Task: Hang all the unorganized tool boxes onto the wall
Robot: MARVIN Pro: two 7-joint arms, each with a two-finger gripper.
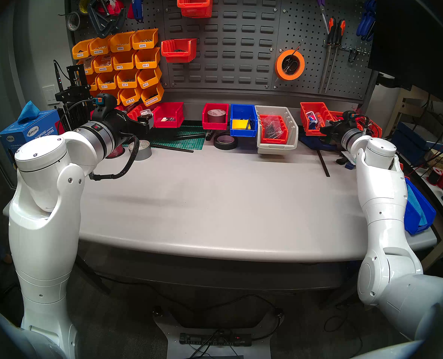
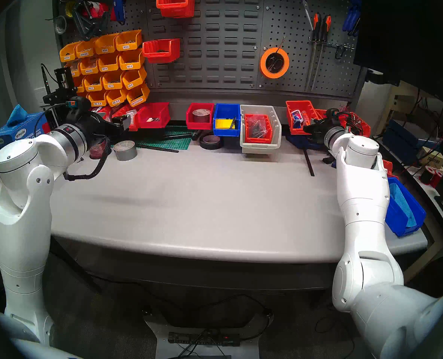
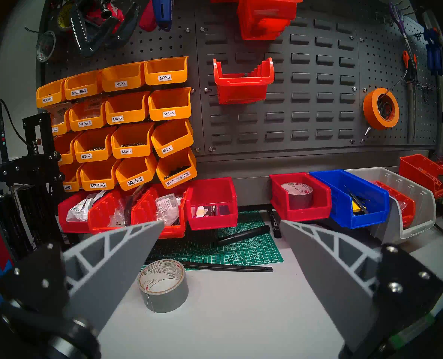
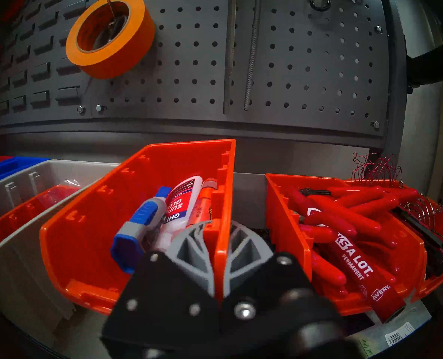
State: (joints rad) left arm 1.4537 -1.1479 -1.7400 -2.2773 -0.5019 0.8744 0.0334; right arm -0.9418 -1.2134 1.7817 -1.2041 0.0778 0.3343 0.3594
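The orange-red tool box point(image 4: 148, 221), open-topped with notched inner walls, holds glue bottles near the counter's point(image 1: 215, 208) back right corner. The right hand point(image 4: 219, 243) pinches its side wall. The left hand point(image 3: 221, 225) gapes wide, empty.

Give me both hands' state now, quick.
Left hand: open, holding nothing.
Right hand: closed on the side wall of the orange-red bin with the glue bottle.
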